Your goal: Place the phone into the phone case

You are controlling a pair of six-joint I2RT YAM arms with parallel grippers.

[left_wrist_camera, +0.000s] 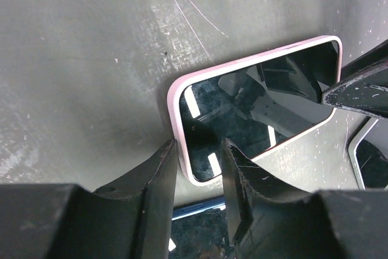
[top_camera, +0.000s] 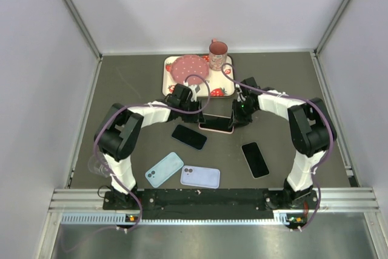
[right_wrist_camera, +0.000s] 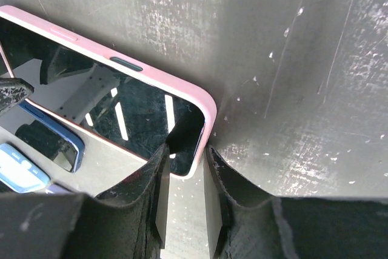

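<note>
Left gripper (left_wrist_camera: 199, 177): fingers narrowed astride the lower-left corner of the phone (left_wrist_camera: 254, 107); whether they pinch it firmly, cannot tell. Right gripper (right_wrist_camera: 185, 180): likewise astride its lower-right corner (same doubt). Phone: centre of top view, flat on the dark table (top_camera: 291, 89), glossy black screen up, rimmed by pink case (right_wrist_camera: 91, 47).

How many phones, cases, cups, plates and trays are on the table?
Phones: 5 (black phone, other black phone, cased phone, light blue phone, lavender phone)
Cases: 1 (pink case)
Cups: 2
Plate: 1
Tray: 1
Total: 10
</note>
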